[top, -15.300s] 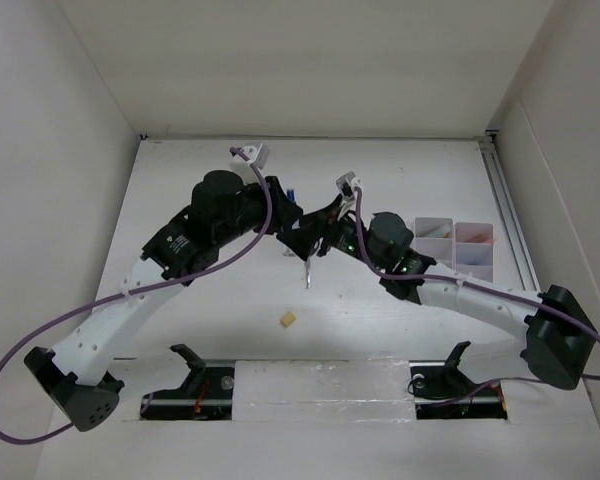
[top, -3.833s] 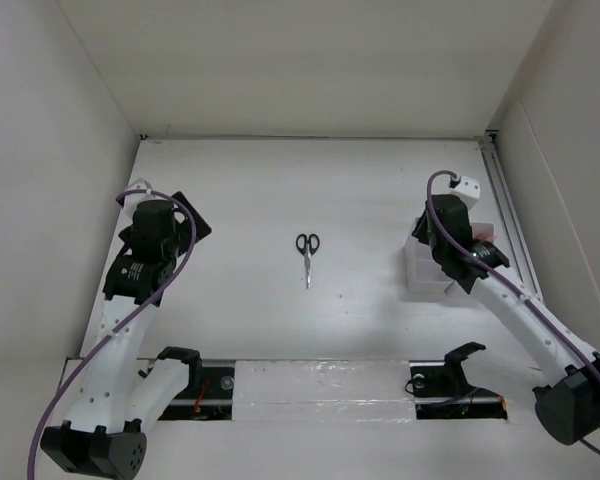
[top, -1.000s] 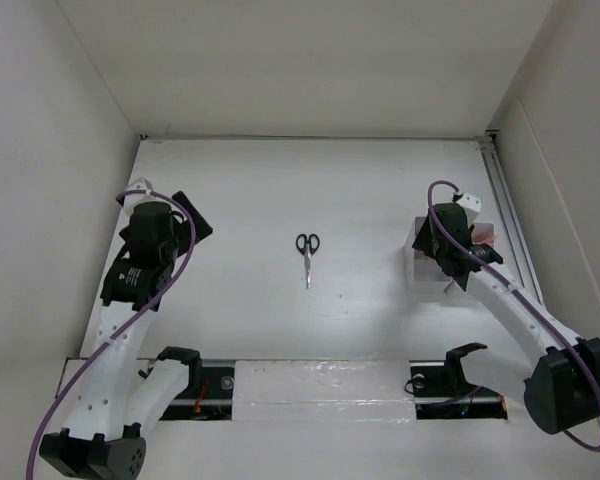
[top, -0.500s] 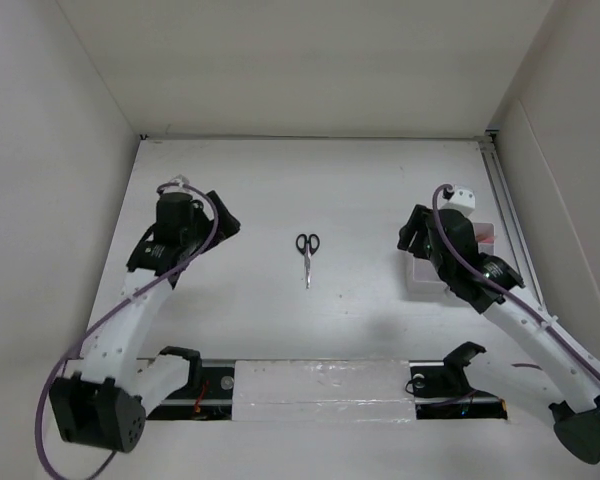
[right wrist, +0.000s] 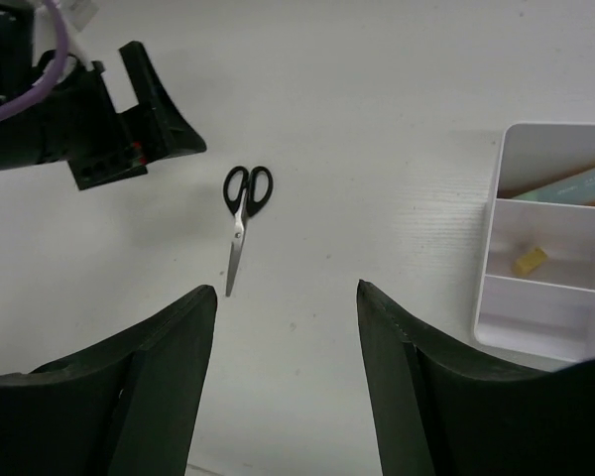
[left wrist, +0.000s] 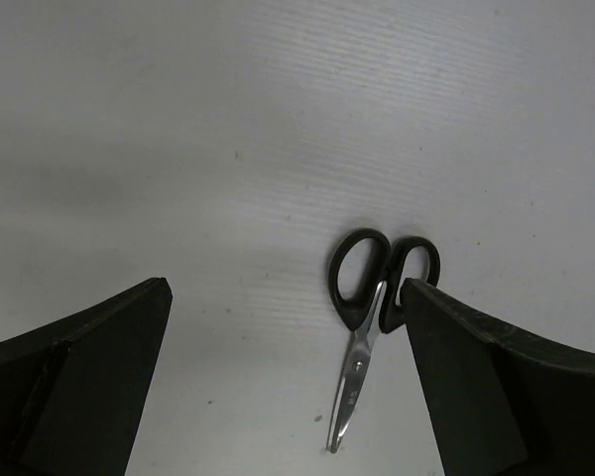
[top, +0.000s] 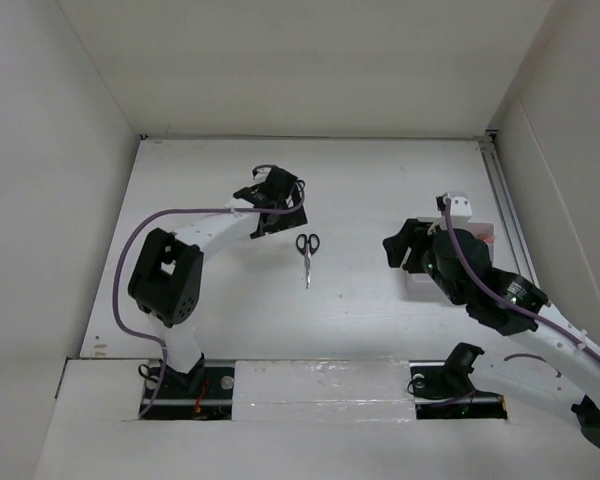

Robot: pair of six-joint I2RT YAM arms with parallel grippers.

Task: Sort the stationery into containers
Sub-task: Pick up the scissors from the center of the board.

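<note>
Black-handled scissors (top: 306, 251) lie flat mid-table, handles toward the back and blades pointing toward the near edge. My left gripper (top: 280, 212) hovers just behind and left of them, open. In the left wrist view the scissors (left wrist: 375, 302) sit low between the fingers, handles close against the right finger (left wrist: 496, 387). My right gripper (top: 398, 248) is open and holds nothing, right of the scissors (right wrist: 243, 210). The containers (right wrist: 491, 268) stand at the right; a yellow eraser (right wrist: 529, 260) lies in one bin, a pale blue item (right wrist: 575, 184) in another.
The right arm covers most of the containers (top: 483, 234) in the top view. White walls close the table at the left, back and right. The left arm's cable (top: 180, 213) loops over the left half of the table.
The left arm has swung from the table's left side to just behind the scissors. The right gripper has drawn away from the bins toward the middle, and its jaws stand a little wider.
</note>
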